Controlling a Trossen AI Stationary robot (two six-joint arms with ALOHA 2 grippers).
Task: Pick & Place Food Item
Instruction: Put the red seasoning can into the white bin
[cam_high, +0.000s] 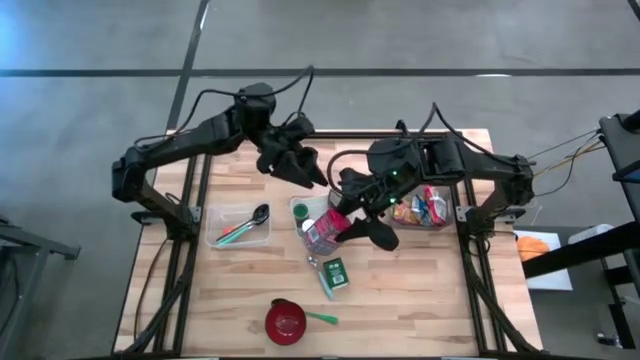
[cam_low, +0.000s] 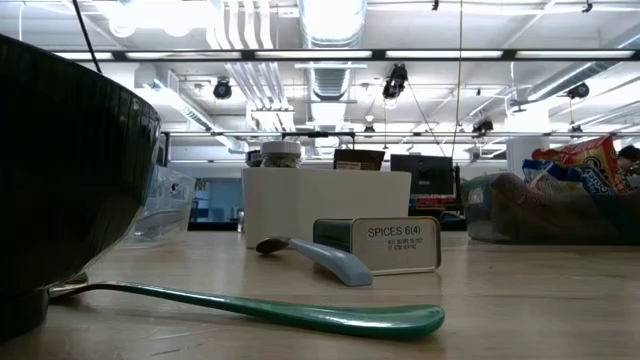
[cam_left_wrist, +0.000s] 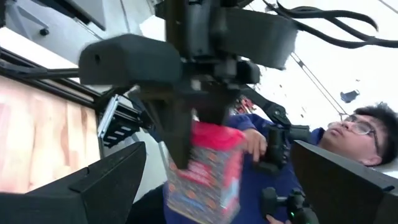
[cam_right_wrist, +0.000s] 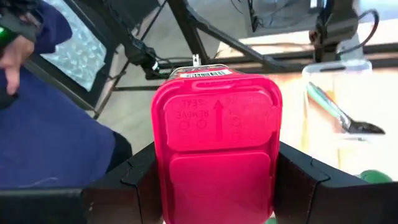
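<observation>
A food container with a pink lid (cam_right_wrist: 216, 149) and a patterned label (cam_left_wrist: 202, 177) is up in the air over the table's middle, with my right gripper (cam_high: 345, 222) shut on it. In the high view it shows next to a small white bin (cam_high: 303, 209). My left gripper (cam_high: 312, 172) hovers just far-left of it, fingers (cam_left_wrist: 112, 180) wide open and nothing between them, facing the container. My right gripper pinches the container between its two fingers (cam_right_wrist: 134, 180), one on each side wall just below the pink lid (cam_right_wrist: 217, 112). The fingers slant down from the table's right. The container is lifted clear of the table and hangs tilted, its bottom end (cam_left_wrist: 193, 205) lowest.
A clear bin with spoons (cam_high: 240, 225) sits left, a clear bin of snack bags (cam_high: 425, 210) right. Near the front lie a green spice tin (cam_high: 335, 272), a blue-grey spoon (cam_low: 320, 258), a red bowl (cam_high: 285, 320) and a green spoon (cam_high: 322, 318). A person in blue (cam_left_wrist: 348, 134) stands at the table's front.
</observation>
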